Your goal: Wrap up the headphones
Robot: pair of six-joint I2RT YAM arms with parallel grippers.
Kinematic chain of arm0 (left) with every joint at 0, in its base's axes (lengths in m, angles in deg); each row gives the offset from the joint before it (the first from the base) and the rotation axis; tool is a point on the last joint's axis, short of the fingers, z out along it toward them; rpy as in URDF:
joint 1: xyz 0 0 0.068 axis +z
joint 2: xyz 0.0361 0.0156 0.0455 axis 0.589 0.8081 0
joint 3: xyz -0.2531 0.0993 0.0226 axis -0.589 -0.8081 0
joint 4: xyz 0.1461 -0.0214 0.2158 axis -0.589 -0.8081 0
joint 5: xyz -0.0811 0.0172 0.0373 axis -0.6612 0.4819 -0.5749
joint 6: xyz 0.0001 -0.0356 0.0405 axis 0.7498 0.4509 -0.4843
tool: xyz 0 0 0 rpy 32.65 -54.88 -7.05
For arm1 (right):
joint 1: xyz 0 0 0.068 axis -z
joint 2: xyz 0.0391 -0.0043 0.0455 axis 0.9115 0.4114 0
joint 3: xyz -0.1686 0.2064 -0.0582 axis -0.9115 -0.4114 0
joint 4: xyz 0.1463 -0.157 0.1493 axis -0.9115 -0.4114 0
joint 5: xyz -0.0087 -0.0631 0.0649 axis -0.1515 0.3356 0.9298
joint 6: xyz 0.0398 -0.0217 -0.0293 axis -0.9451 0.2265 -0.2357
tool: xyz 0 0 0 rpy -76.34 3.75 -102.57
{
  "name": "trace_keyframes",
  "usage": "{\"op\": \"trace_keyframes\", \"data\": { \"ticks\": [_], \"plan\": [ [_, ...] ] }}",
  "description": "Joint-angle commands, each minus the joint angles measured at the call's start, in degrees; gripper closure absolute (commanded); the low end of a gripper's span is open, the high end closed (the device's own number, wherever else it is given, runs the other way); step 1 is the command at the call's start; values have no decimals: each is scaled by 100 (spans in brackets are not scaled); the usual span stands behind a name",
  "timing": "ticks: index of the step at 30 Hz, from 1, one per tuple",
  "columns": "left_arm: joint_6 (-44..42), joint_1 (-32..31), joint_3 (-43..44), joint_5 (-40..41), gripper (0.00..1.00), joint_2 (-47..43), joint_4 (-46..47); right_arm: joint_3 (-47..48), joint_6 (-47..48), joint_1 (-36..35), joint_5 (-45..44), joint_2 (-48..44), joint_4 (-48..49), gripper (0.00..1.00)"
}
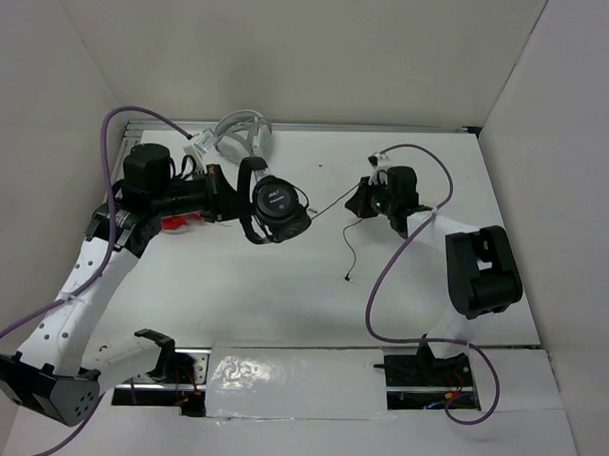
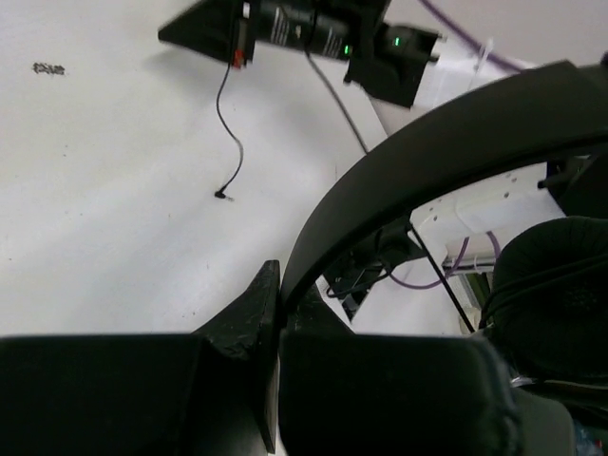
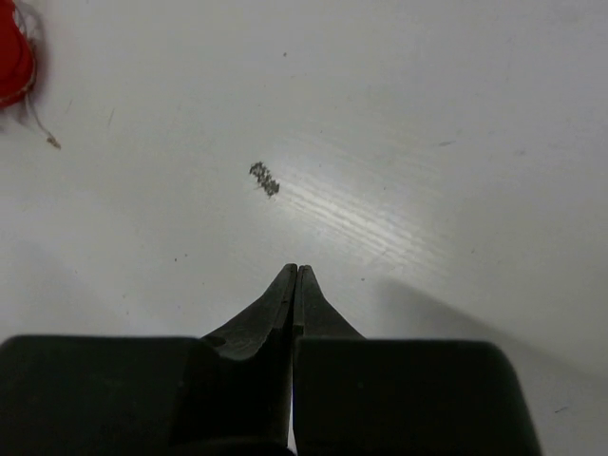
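My left gripper [image 1: 241, 200] is shut on the thin black headband [image 2: 427, 142] of the headphones [image 1: 277, 205] and holds them above the table at the back left. One round padded earcup [image 2: 551, 285] shows at the right of the left wrist view. The thin black cable [image 1: 330, 202] runs taut from the earcups to my right gripper [image 1: 362, 200], then hangs down to its plug [image 1: 348, 280] on the table. In the right wrist view the right gripper [image 3: 296, 271] has its jaws pressed together and no cable shows at the tips; the left wrist view shows the cable [image 2: 228, 114] dropping from further back in those jaws.
Grey-white headphones [image 1: 238, 131] lie at the back edge behind my left arm. Red headphones [image 1: 180, 222] lie under the left wrist, and a part of them [image 3: 11, 57] shows in the right wrist view. White walls close in the table on three sides.
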Motion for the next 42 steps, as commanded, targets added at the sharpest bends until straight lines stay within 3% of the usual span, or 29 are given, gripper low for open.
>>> {"op": "trace_keyframes", "data": {
  "ticks": [1, 6, 10, 12, 19, 28, 34, 42],
  "plan": [
    [-335, -14, -316, -742, 100, -217, 638, 625, -29, 266, 312, 111, -599, 100],
    [-731, -338, -879, -541, 100, 20, 691, 1494, -2, 267, -196, 260, -1477, 100],
    [-925, -830, -1100, 485, 100, 396, 614, 2233, 77, 258, -740, 410, -2347, 100],
    [-916, -1103, -1030, 1399, 100, 617, 455, 2567, 77, 267, -917, 454, -2698, 100],
    [-934, -1964, -670, 3140, 100, 1891, 7, 3209, 226, 258, -1366, 428, -3315, 100],
    [-310, -2343, 156, 4626, 100, 3385, -934, 3447, 410, 100, -1726, -29, -3790, 100],
    [637, -2528, 1525, 5996, 100, 4885, -2574, 3728, 534, -339, -2113, -99, -4167, 100],
    [1386, -2510, 2520, 6473, 100, 5618, -3571, 4018, 718, -1093, -2631, -407, -4528, 100]
  ]
}}
